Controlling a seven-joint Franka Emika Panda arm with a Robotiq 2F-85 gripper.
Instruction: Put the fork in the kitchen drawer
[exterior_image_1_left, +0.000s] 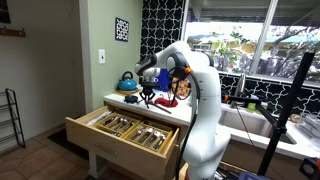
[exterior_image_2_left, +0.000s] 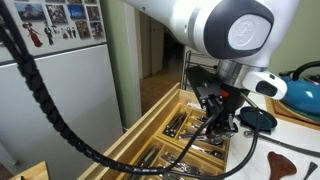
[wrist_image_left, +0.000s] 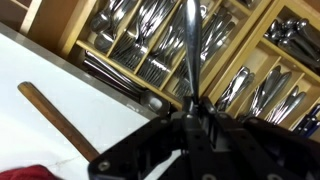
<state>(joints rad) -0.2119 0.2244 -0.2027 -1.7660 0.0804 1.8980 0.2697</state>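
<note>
Above the cream-fronted wooden kitchen drawer (exterior_image_1_left: 110, 143), black fingers (wrist_image_left: 207, 118) clench the slim silver metal fork (wrist_image_left: 188, 45), held at a slant across the cutlery-filled compartments (wrist_image_left: 255, 45), seemingly to drop in.

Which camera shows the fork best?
The wrist view: the fork juts from the gripper, close up, over the drawer. In exterior view 1 it is too small to make out; in exterior view 2 it is partly hidden.

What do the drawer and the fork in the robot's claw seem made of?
The drawer looks like pale matte wood inside, going by its tan dividers, with a cream-painted front. The fork seems polished metal, probably steel, given its bright glints.
</note>
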